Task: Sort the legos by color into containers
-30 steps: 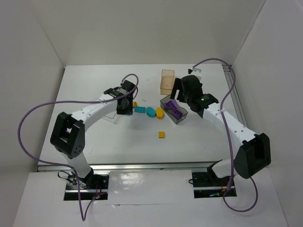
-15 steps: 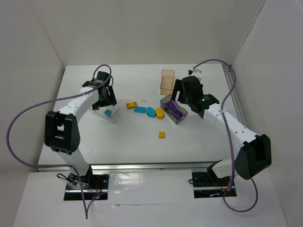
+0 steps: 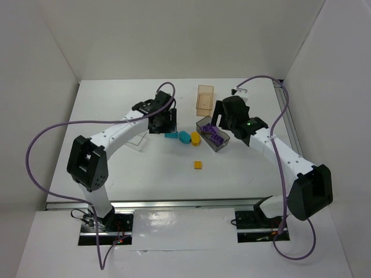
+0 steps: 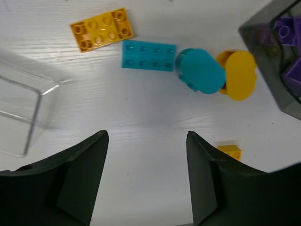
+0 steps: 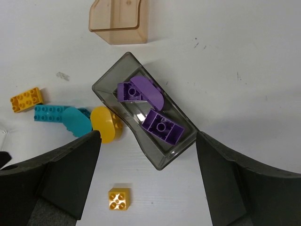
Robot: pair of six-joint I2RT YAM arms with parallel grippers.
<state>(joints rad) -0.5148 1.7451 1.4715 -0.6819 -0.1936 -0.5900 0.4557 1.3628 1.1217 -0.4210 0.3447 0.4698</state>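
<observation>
Left jaws are hanging released & empty just right of the clear bin (image 4: 28,113), near the teal brick (image 4: 148,55) on the desk (image 4: 136,108), prob. lining up a pick. Right jaws are hovering released, empty, over the grey bin (image 5: 106,92) holding purple legos (image 5: 162,126).

White table (image 3: 243,168) carries three bins: clear colourless plastic bin (image 4: 19,113), translucent orange-tan bin (image 5: 120,21), smoky grey bin (image 5: 164,159). Loose in a row: yellow-orange studded brick (image 4: 101,29), teal studded brick (image 4: 148,55), teal oval (image 4: 202,71) touching yellow oval (image 4: 240,75). Small yellow square brick (image 5: 118,198) lies apart.
</observation>
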